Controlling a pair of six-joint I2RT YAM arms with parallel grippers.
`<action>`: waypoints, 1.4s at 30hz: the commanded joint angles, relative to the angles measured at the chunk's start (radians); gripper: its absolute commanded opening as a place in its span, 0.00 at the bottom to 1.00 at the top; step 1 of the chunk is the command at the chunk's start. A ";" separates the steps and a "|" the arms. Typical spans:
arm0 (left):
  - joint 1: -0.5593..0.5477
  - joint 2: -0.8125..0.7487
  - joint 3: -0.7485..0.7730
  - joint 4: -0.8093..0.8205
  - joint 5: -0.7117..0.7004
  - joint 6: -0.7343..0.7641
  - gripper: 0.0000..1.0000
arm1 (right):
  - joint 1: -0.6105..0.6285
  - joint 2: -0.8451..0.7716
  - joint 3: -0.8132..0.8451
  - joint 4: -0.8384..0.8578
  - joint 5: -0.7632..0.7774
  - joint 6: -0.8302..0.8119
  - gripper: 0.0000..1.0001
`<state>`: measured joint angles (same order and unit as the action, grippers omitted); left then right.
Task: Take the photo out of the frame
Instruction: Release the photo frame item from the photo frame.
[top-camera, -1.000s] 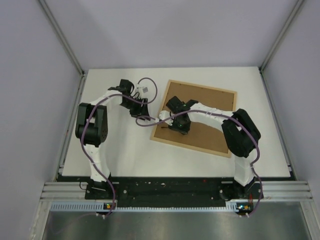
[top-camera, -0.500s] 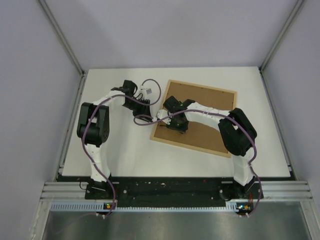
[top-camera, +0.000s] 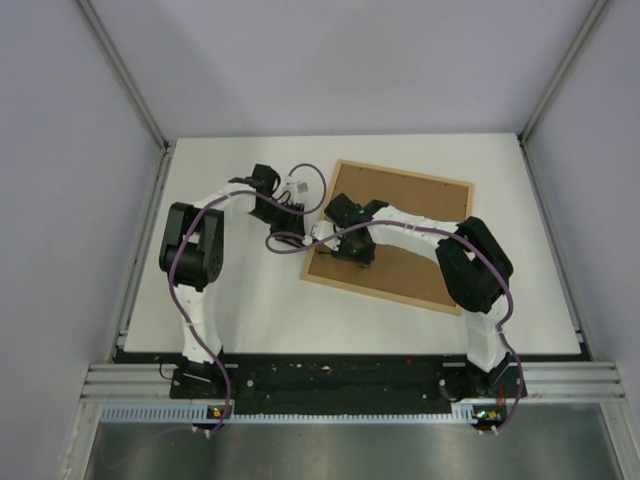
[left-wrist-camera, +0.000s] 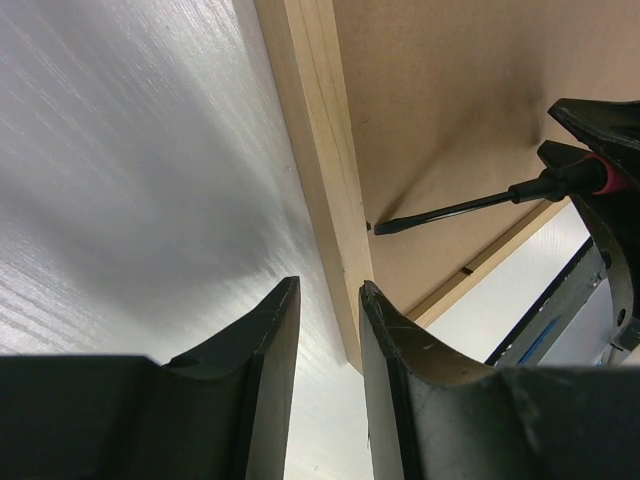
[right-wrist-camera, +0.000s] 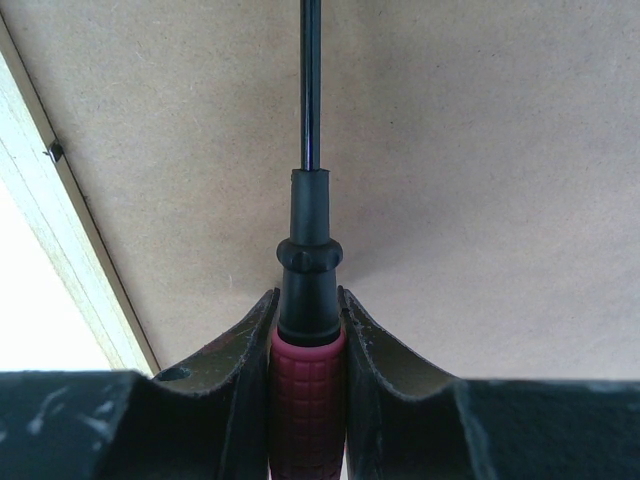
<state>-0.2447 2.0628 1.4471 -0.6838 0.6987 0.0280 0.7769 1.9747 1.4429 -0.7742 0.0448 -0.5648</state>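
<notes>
White table (top-camera: 240, 300) out at 9 o'clock, bare and bright. Then the left gripper (left-wrist-camera: 328, 290), down at the frame's 9 o'clock edge, its fingers (left-wrist-camera: 262, 340) drawn narrow with nothing between them, only table showing through the slit. The right-hand finger sat over the pale wooden rim near a corner; whether it touched the wood, I could not tell.

The frame (top-camera: 385, 296) lay flat and face down, just right of the table's centre and skewed clockwise. The brown backing board (left-wrist-camera: 450, 90) was seated inside the rim and faced up. The photo was out of sight beneath it.

Over the board came the screwdriver (right-wrist-camera: 308, 350) with its red-and-black handle, its thin dark shaft reaching towards 9 o'clock in the overhead view, the tip right at the rim's inner edge. The right gripper (right-wrist-camera: 308, 294) was clamped on that handle, both fingers pressed to the red grip. In its wrist view the shaft ran off at 12 o'clock, and a small dark metal tab (right-wrist-camera: 55, 152) stood on the rim at 10 o'clock.
</notes>
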 joint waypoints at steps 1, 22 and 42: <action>-0.013 0.017 0.019 0.018 0.019 -0.005 0.35 | 0.016 0.015 0.043 0.009 0.015 0.011 0.00; -0.031 0.043 0.027 0.020 0.041 -0.010 0.29 | 0.015 0.055 0.070 0.015 0.018 -0.001 0.00; -0.050 0.062 0.021 0.020 0.081 -0.011 0.11 | 0.085 0.130 0.212 0.058 0.104 0.003 0.00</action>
<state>-0.2668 2.1033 1.4532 -0.6876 0.7292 0.0097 0.8032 2.0678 1.5623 -0.8639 0.1295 -0.5644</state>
